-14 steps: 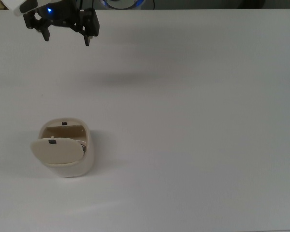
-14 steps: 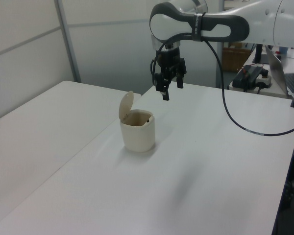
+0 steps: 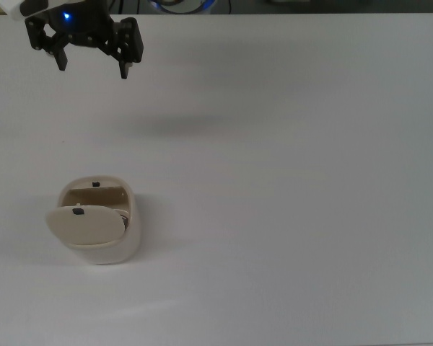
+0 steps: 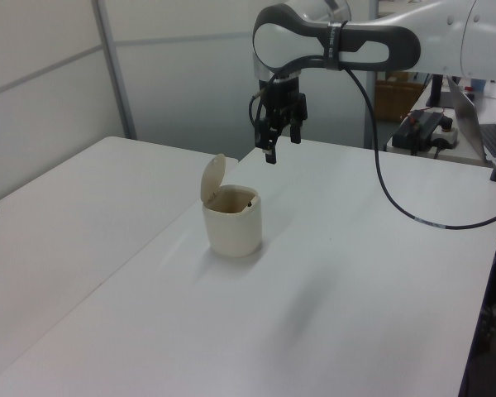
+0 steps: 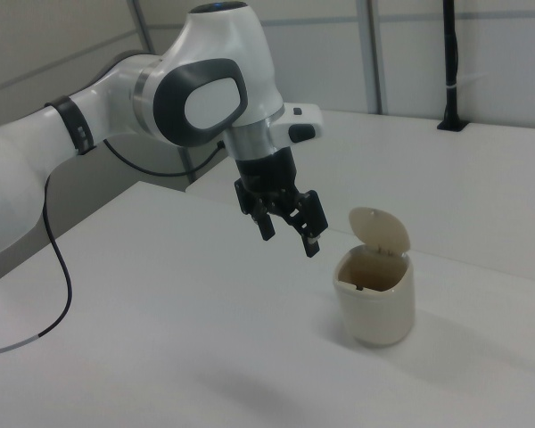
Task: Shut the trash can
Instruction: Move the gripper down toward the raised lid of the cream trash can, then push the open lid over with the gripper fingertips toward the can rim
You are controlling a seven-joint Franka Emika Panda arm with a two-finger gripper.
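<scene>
Cream-white trash can with tan inside, black pincer, white table.

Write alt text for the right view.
A white robot arm holds its open pincer in the air beside a small cream bin on a white table. The bin's hinged lid stands raised, showing a tan inside.

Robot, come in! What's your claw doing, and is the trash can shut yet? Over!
Claw open, empty, in the air, away from the can. Trash can open, lid standing up. Nothing in the way.
</scene>
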